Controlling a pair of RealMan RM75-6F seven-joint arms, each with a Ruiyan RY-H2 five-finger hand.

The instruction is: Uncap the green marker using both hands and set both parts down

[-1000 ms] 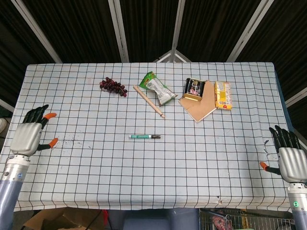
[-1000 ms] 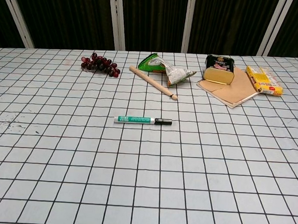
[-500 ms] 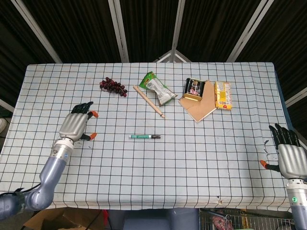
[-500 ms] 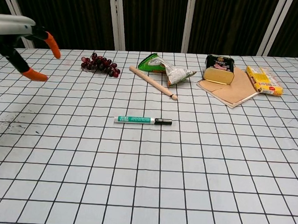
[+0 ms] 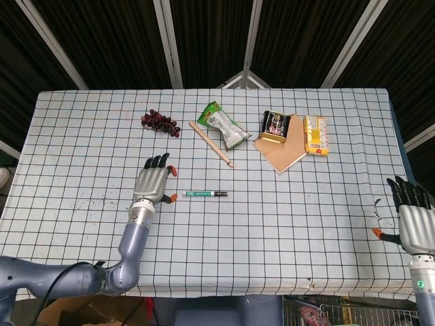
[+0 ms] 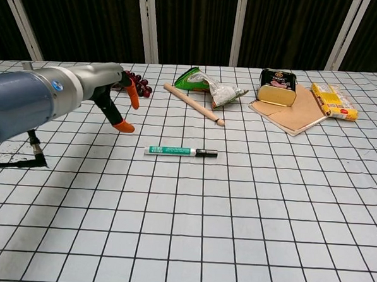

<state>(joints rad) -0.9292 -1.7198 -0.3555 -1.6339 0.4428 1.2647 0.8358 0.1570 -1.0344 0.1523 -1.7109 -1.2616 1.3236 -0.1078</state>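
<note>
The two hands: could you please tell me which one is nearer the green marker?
The left hand, open just left of the green marker; the right hand waits at the table's far right edge.

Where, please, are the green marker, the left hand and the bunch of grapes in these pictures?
green marker [image 6: 170, 151]: chest view, on the green barrel.
left hand [image 5: 151, 185]: head view, on the back of the hand.
bunch of grapes [image 5: 160, 122]: head view, on the middle of the cluster.

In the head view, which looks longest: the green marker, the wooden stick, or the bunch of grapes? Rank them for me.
1. Wooden stick, clearly the longest.
2 and 3. Green marker and bunch of grapes: they look about equal in length, so I would not rank one above the other. The grapes lie farther from the camera, which adds doubt.
</note>
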